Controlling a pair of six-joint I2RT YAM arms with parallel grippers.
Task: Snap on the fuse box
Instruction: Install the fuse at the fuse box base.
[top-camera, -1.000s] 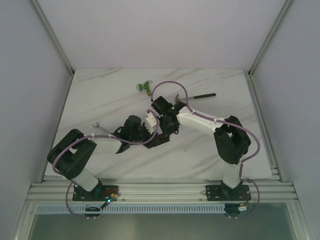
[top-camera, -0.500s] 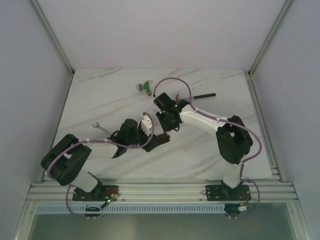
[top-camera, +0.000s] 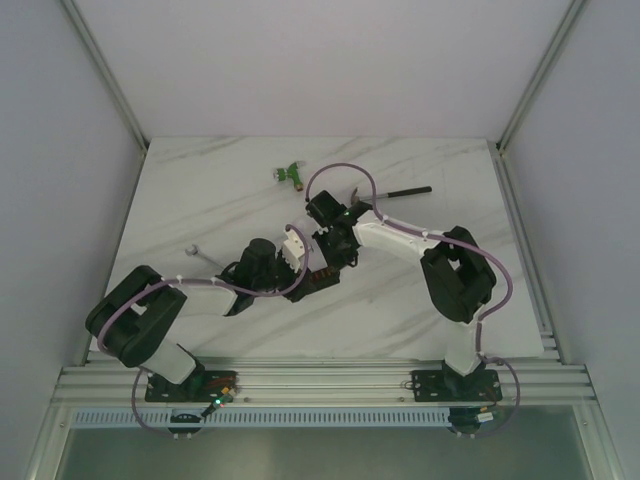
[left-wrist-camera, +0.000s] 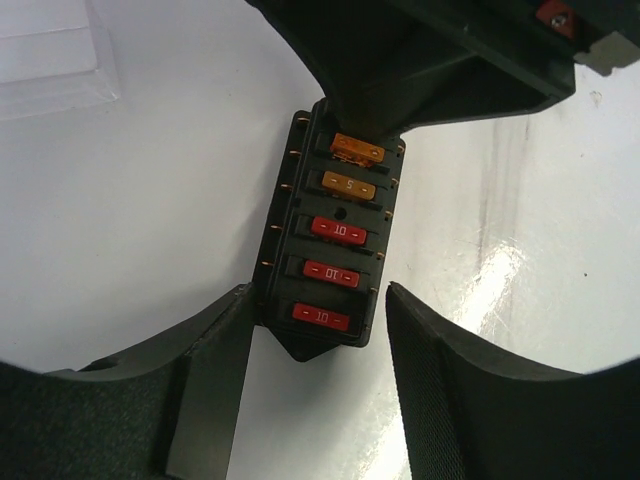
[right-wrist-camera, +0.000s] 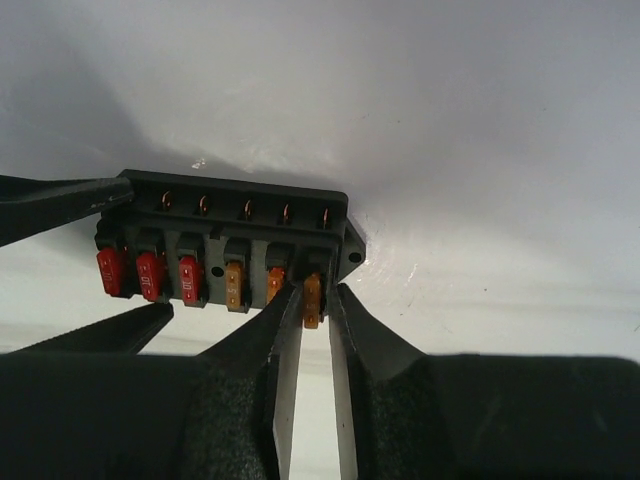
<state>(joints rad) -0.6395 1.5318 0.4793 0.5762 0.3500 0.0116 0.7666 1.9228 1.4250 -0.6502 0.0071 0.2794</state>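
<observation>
The small black rectangular plastic fuse box (left-wrist-camera: 330, 240) lies between the left gripper's (left-wrist-camera: 318, 292) spread fingers, one touching its side. At its end farthest from them, the right gripper's (right-wrist-camera: 312, 288) narrow fingers stand either side of a small orange plastic fuse (right-wrist-camera: 312, 310) in the last slot. Seating it seems the step in hand; next comes a straight, square push.

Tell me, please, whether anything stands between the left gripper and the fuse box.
Nothing visible does. The left gripper is open, its fingers either side of the fuse box at its near end. The right gripper is slightly open around an orange fuse at the far end.
</observation>
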